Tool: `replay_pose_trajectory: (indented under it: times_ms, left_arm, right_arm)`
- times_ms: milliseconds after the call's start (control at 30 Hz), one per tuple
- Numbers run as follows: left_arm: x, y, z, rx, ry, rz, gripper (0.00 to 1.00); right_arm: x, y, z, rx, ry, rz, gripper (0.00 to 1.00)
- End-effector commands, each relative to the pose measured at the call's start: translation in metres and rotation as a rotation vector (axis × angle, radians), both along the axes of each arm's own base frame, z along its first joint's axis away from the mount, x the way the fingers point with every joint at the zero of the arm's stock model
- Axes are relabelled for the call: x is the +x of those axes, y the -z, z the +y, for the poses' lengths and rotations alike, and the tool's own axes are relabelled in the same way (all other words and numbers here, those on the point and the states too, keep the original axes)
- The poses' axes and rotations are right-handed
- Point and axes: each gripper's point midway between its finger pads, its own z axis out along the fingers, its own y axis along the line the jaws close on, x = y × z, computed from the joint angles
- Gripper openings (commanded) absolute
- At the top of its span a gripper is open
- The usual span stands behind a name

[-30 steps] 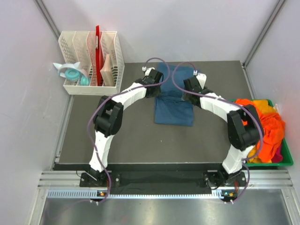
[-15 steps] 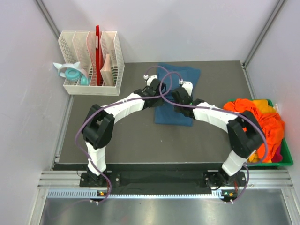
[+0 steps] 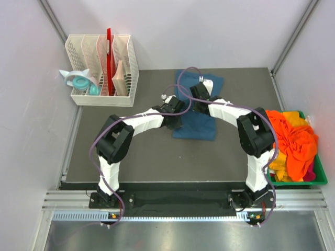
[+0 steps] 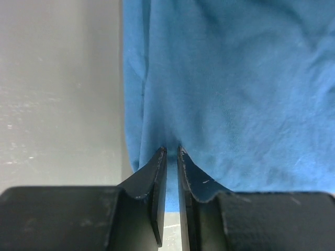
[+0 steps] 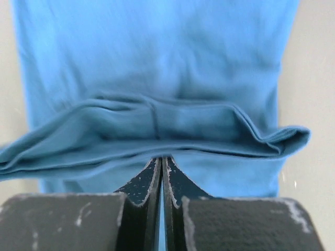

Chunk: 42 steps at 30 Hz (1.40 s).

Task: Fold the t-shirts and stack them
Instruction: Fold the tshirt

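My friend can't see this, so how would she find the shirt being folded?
Find the dark table. On its far half lies a blue t-shirt, partly folded. The other shirts are orange and heaped in a green bin at the right; this one is plain blue, the only shirt on the table.

A dark table (image 3: 141,157) is lying under everything, showing pale and bare just left of the left gripper (image 4: 171,149). Well off to that gripper's left and farther from the bases, a white slotted rack (image 3: 102,70) is standing at the table's far corner, with a red folder (image 3: 109,47) sticking up out of one slot. A teal-and-white object (image 3: 78,81) is sitting in the rack's near corner, on the side away from the gripper. Well to the right of the right gripper (image 5: 161,158) and nearer the bases, a green bin (image 3: 314,182) is resting off the table's edge. A metal rail (image 3: 172,201) is running along the near side.
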Motion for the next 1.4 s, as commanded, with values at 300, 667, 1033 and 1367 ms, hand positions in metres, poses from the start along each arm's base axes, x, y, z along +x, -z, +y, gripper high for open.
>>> replay_pose_trajectory:
  times_ms: [300, 667, 1033, 1367]
  left_arm:
    - [-0.014, 0.028, 0.007, 0.04, 0.014, 0.059, 0.18]
    - [0.016, -0.085, 0.01, -0.024, 0.048, -0.277, 0.33]
    - [-0.013, -0.06, 0.029, -0.009, 0.051, -0.217, 0.38]
    - [-0.036, -0.012, 0.035, -0.019, 0.045, -0.128, 0.39]
  right_arm:
    - [0.065, 0.007, -0.021, -0.046, 0.067, 0.052, 0.16]
    - [0.026, -0.178, -0.046, 0.028, 0.065, -0.37, 0.46]
    - [-0.095, -0.121, -0.067, 0.082, 0.033, -0.221, 0.53]
    - [-0.163, -0.017, -0.063, 0.095, 0.007, -0.031, 0.55]
